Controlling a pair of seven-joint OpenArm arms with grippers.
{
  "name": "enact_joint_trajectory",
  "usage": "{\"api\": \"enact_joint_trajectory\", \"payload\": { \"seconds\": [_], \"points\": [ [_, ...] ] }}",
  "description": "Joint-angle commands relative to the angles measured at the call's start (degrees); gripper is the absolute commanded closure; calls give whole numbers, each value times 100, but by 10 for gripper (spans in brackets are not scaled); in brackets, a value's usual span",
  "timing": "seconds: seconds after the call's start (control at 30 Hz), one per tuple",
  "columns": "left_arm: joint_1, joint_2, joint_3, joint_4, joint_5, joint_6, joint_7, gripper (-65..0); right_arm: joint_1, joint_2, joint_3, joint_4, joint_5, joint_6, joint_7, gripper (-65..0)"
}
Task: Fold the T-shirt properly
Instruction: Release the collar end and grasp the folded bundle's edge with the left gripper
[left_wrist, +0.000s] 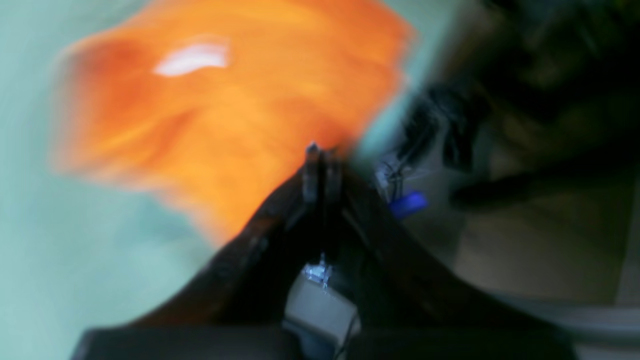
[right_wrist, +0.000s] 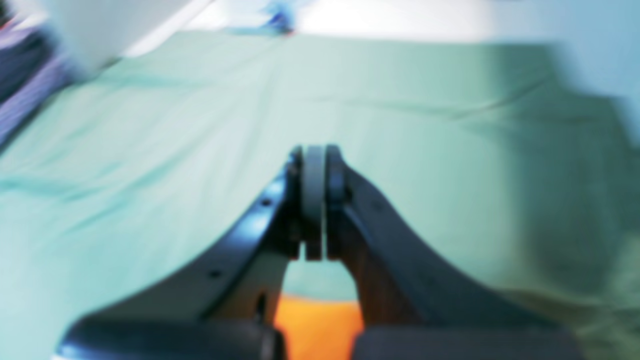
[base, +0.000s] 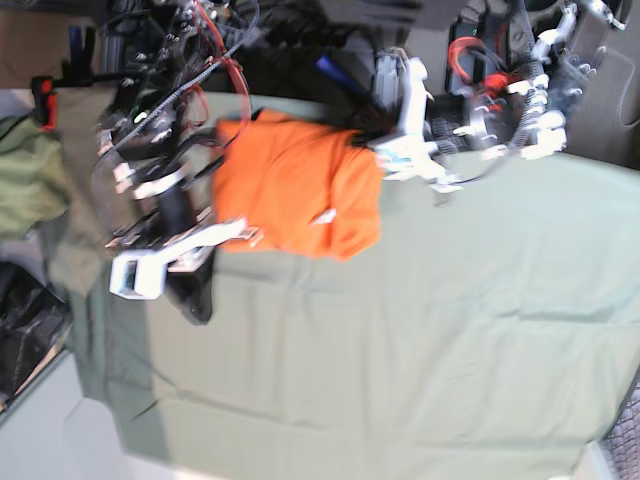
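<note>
the t-shirt (base: 296, 185) lies as a compact folded bundle at the far edge of the counter (base: 420, 340), on the sage-green cloth (base: 400, 380) that covers it, its longer side running across the base view between the two arms. the left hand (left_wrist: 320, 150) is pressed shut with nothing seen between its jaws; in its wrist view the orange bundle lies just ahead of the tips and off to that view's left, white label (left_wrist: 192, 57) up. the right hand (right_wrist: 314, 155) is also shut and empty, pointing out over bare green cloth, with only a sliver of orange under its base, so the shirt lies behind its tips. both arms flank the bundle closely; by my judgement the left hand faces it and is better placed for any further tuck
</note>
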Motion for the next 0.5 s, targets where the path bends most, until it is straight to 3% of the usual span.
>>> {"api": "enact_joint_trajectory", "payload": {
  "seconds": [0.0,0.17,0.3,0.47],
  "points": [
    [-131,33,391,107,177,-44,-149,0,168,120,131,-11,42,605,125,0],
    [-662,133,1904,-129,1580,857,-343,0,573,577,378,-990,48,603,131,0],
    [-951,273,2201,-614,2022,1191,-380,0,892,820,278,-2085,271,605,131,0],
    [-1239,354,2199,-1032,2166,1233,-304,0,1211,1027,46,-2935,354,605,136,0]
  ]
}}
